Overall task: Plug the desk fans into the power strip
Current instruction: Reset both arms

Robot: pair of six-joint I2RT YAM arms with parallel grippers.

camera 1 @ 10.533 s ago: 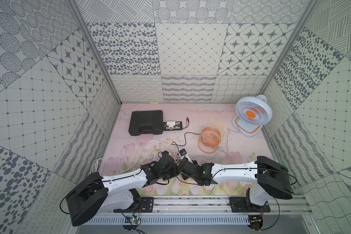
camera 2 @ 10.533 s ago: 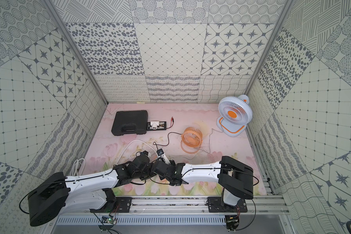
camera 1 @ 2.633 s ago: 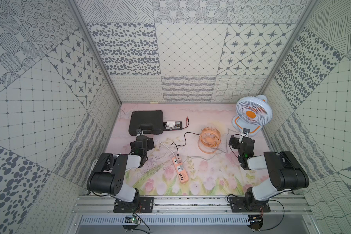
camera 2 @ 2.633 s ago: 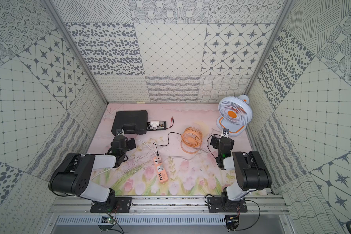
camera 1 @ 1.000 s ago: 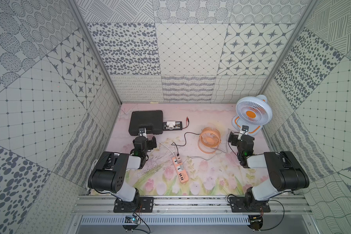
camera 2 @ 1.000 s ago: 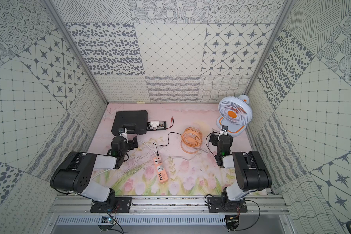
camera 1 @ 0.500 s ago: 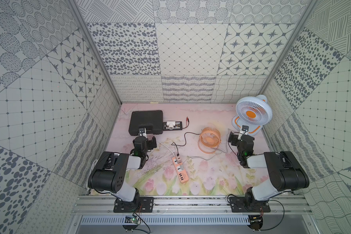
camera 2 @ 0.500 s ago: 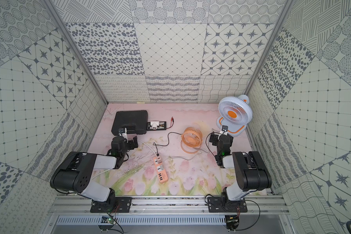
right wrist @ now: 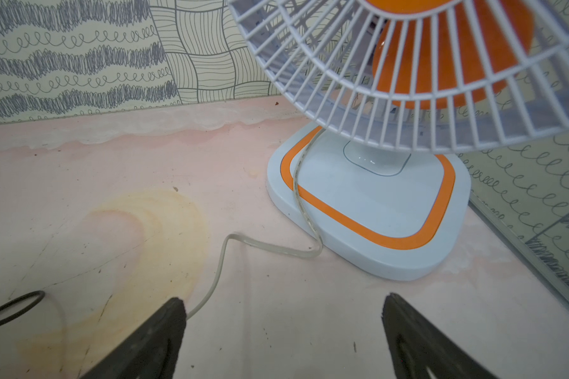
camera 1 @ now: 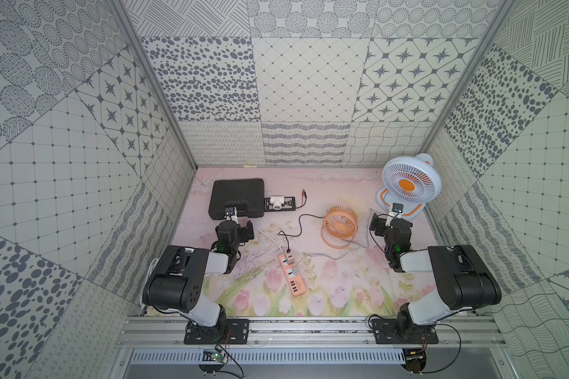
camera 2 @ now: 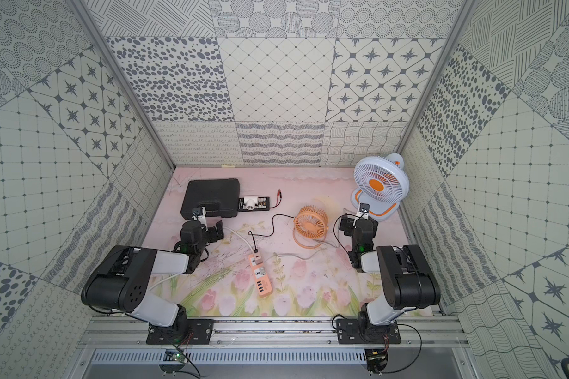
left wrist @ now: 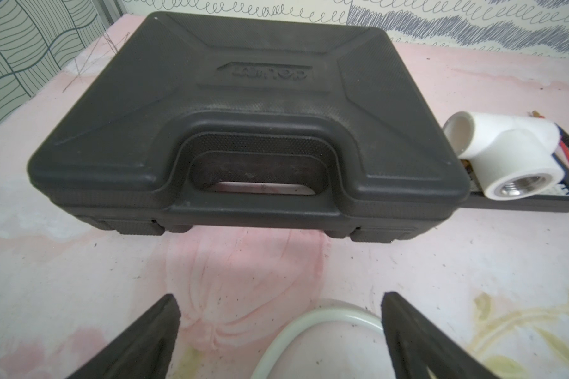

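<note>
left tool wide, empty, low facing black case; right tool wide, empty, facing white fan.

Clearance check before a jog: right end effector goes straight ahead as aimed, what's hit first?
Most likely the white fan's base. Its clear cord lies on the mat just short of it and could catch first if the right end effector runs low.

Matt, pebbled black plastic case; glossy, smooth pale plastic fan base
</note>
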